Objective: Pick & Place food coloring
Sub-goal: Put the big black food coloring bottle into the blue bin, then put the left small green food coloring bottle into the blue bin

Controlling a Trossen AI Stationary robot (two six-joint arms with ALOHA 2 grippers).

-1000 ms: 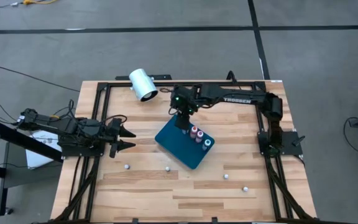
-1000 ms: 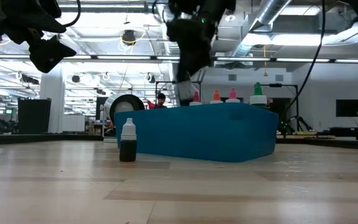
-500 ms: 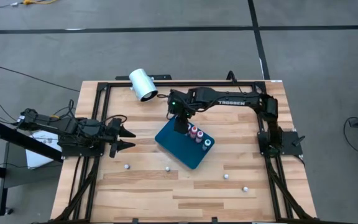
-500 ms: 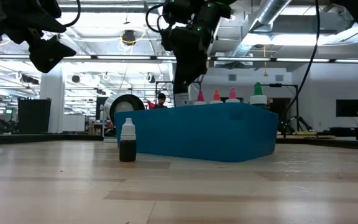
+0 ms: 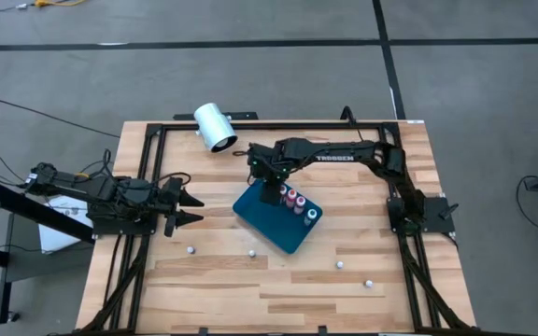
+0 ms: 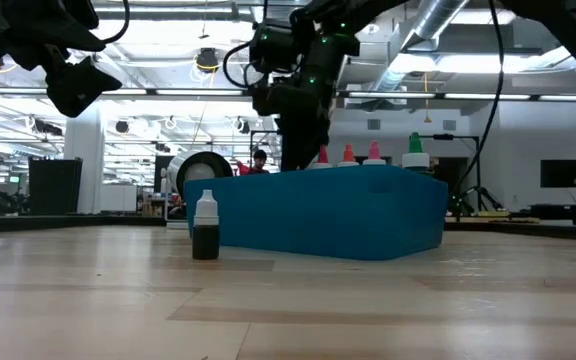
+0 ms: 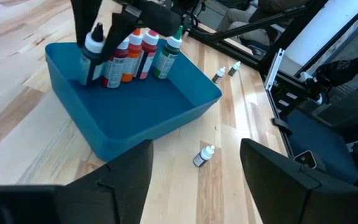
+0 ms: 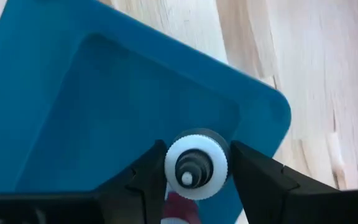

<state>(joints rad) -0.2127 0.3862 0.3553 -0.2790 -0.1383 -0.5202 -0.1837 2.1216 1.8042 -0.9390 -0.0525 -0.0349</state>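
A teal tray [image 5: 267,222] lies mid-table. Four food coloring bottles [image 5: 299,204] stand upright in a row at its far right wall, showing red, orange, pink and green in the left wrist view [image 7: 143,53]. My right gripper [image 5: 269,192] reaches down into the tray next to that row and is shut on a white-capped bottle [image 8: 196,164]. My left gripper [image 5: 191,207] hangs open above the table's left side, with nothing between its fingers [image 7: 129,177]. My right gripper pinches the white-capped bottle between its two fingers [image 8: 149,175], just below the ribbed cap [image 7: 94,42]. The fingers come from above, pointing steeply down. The bottle stands upright inside the tray walls; the fingers hide its body and whether its base touches the tray floor.
Several small bottles lie loose on the wood nearer the front edge [image 5: 191,249] [image 5: 250,252] [image 5: 339,264] [image 5: 368,282]; one dark bottle [image 6: 205,228] stands in front of the tray. A big white cylinder [image 5: 215,127] lies at the far left. A black frame [image 5: 152,140] borders the table.
My right gripper has come down with the white-capped bottle, from above the tray to inside the tray beside the row of bottles. The bottle has stayed upright.
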